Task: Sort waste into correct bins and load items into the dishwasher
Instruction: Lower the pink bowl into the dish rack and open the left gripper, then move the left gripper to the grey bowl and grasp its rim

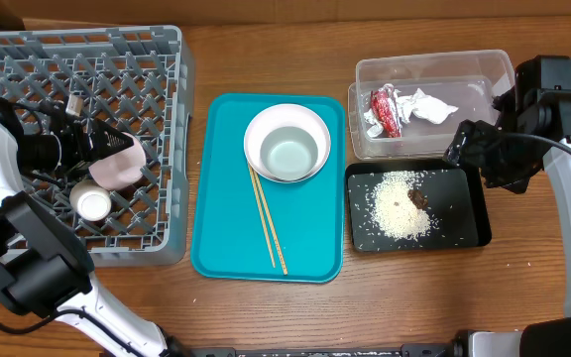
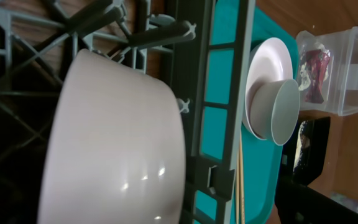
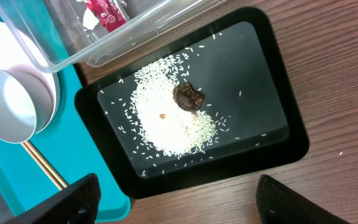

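from overhead, the left gripper (image 1: pixel 102 149) is open at the rim of the pink bowl (image 1: pixel 119 171) inside the dish rack (image 1: pixel 157 59), just beyond the white cup (image 1: pixel 94 203). the grey-green bowl (image 1: pixel 290 157) is sitting in the white plate (image 1: pixel 258 124) on the teal tray (image 1: pixel 221 243), off to this gripper's right past the rack wall, so the left arm is probably the nearer one. the chopsticks (image 1: pixel 268 223) are lying lengthwise from the plate toward the tray's near edge.

in the left wrist view, the pink bowl is filling the near frame, right against the gripper, whose fingers are hidden.

in the right wrist view, the right gripper (image 3: pixel 176 190) is hanging spread wide over the black tray (image 3: pixel 272 74), with the rice (image 3: pixel 166 127) just ahead of it.
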Controlling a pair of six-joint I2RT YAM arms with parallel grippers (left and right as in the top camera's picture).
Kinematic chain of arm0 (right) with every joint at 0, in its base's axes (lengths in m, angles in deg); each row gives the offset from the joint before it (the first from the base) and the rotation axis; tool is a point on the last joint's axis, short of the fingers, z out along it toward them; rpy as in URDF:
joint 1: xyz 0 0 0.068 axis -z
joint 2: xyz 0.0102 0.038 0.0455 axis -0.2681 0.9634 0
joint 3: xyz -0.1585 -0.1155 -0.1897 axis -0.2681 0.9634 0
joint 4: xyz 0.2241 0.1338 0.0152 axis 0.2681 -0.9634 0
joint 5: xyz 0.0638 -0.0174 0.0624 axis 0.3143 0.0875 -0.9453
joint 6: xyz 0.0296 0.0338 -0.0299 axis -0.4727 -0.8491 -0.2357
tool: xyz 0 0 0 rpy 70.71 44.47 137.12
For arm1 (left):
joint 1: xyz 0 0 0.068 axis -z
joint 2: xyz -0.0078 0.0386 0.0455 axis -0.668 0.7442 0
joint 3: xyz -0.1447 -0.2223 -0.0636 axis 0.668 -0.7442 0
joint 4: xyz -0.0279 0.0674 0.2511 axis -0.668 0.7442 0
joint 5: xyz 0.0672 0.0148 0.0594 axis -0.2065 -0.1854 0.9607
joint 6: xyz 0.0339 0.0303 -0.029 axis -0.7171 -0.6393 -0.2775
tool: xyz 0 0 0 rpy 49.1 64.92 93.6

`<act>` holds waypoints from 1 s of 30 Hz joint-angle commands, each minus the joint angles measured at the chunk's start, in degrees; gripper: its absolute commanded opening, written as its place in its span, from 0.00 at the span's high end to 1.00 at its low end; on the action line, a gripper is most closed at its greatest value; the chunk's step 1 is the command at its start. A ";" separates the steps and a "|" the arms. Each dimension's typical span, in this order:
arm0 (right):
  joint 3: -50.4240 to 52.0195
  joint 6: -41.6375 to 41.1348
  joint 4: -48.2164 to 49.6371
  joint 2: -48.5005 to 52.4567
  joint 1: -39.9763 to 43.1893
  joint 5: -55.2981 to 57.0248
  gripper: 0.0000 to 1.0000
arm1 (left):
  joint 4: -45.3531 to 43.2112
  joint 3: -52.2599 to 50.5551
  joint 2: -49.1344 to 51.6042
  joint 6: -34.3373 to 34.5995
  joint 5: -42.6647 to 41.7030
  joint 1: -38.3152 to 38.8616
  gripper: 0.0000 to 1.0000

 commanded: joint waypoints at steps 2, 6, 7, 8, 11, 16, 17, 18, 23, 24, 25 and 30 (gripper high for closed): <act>-0.39 0.17 0.24 -0.59 0.11 0.35 0.18 | -1.31 0.96 -8.52 3.04 1.79 -0.28 0.00; -0.39 0.17 0.24 -0.59 0.11 0.35 0.18 | -3.61 0.96 -14.29 9.46 7.41 -0.07 0.00; -0.39 0.17 0.26 -0.59 0.11 0.35 0.18 | -3.89 0.96 -15.37 9.86 7.32 0.00 0.00; -0.39 0.17 0.26 -0.59 0.11 0.35 0.18 | -4.13 0.96 -16.39 10.60 7.30 0.22 0.00; -0.39 0.17 0.24 -0.59 0.11 0.35 0.18 | -4.39 0.96 -19.12 12.81 6.95 1.88 0.00; -0.39 0.20 0.26 -0.59 0.11 0.37 0.17 | -4.28 0.96 -21.33 13.00 6.97 10.78 0.00; -0.39 0.22 0.24 -0.59 0.11 0.37 0.17 | -4.35 0.96 -21.33 13.00 7.32 13.11 0.00; -0.39 0.22 0.24 -0.59 0.11 0.37 0.16 | -4.46 0.94 -21.31 12.96 7.37 15.54 0.00; -0.39 0.22 0.02 -0.59 0.11 0.37 0.14 | -7.39 0.92 -20.92 12.72 13.18 29.90 0.00; -0.39 0.22 0.02 -0.59 0.11 0.37 0.13 | -8.09 0.92 -20.79 12.72 14.82 32.57 0.00; -0.39 0.20 0.02 -0.59 0.11 0.37 0.13 | -9.01 0.92 -20.63 12.70 16.90 36.09 0.00; -0.39 0.22 0.00 -0.59 0.11 0.37 0.13 | -12.74 0.81 -18.75 12.09 24.13 48.78 0.00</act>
